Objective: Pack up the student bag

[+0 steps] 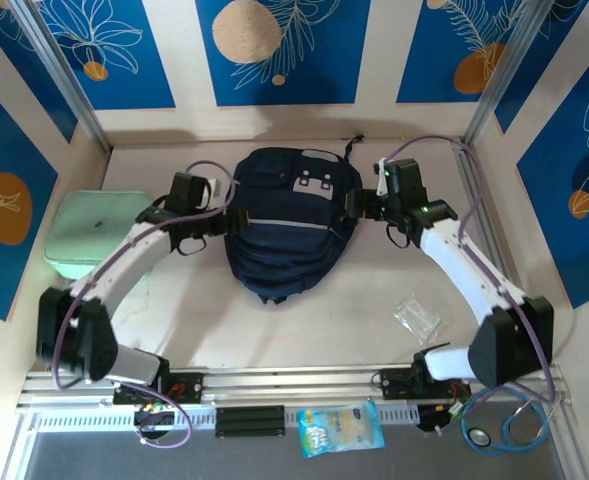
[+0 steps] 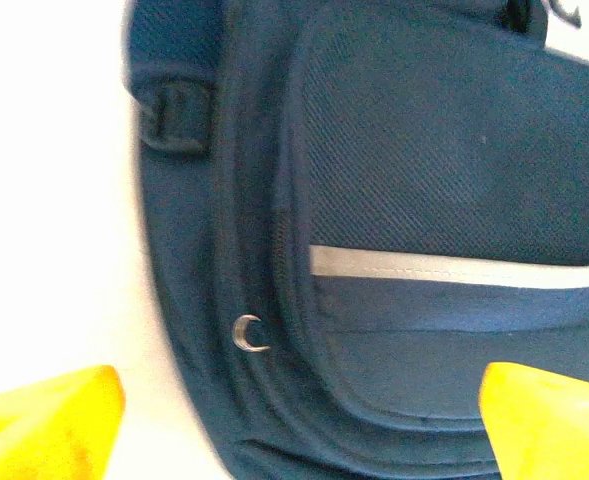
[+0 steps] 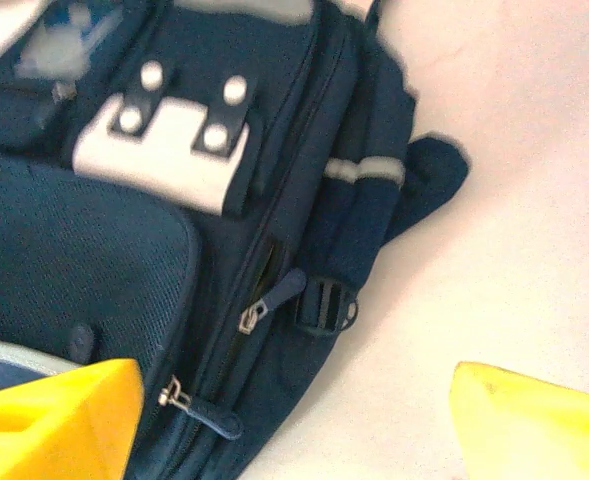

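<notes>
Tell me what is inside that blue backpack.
Nothing inside shows: the student bag lies flat, its fabric hiding any contents. On its outside sit a grey-white patch and a zipper pull.

The bag (image 1: 286, 240) is dark navy with a pale grey stripe (image 2: 454, 268) and a grey-white patch (image 1: 315, 183) bearing dark marks. The case (image 1: 96, 240) is mint green. The worktop (image 1: 374, 290) is cream. Wall panels (image 1: 309, 75) are blue with white leaf outlines.

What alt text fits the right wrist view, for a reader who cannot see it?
A large dark navy fabric backpack lies on a pale table, its grey-white patch with four round studs at upper left and zipper pulls along its side. The yellow fingers of the right gripper stand apart at the bottom corners.
</notes>
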You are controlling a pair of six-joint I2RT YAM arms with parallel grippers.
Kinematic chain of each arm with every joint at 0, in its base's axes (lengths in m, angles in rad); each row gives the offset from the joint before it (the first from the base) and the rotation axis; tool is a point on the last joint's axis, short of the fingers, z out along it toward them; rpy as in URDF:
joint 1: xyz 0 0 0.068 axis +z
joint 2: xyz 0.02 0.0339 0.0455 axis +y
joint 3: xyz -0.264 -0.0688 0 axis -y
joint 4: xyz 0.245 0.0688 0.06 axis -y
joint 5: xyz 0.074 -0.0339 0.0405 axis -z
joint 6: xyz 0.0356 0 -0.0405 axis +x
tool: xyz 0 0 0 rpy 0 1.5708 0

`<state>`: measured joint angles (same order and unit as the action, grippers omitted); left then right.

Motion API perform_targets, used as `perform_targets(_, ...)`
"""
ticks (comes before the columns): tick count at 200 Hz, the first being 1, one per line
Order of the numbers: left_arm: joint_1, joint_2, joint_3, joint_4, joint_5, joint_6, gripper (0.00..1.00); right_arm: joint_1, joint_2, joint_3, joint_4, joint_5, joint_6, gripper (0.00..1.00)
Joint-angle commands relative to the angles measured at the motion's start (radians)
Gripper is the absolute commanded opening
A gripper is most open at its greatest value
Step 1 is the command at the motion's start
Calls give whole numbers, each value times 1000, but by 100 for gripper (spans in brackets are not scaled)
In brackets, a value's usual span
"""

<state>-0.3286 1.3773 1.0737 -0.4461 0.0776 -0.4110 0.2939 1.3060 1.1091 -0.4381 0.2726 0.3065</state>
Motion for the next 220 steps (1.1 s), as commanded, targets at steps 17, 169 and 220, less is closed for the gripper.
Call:
perform_targets(17,6,-215,-191,159,-520,29,100,-65,-158,-179,203,217,8,92)
perform_targets(169,154,-35,-723,1187,-367,474,100,-241,46,-705,1105,56,-185,98)
perform_targets(220,253,12,-783,1374,-125,455,100,-240,166,-733,1288,-64,-228,99)
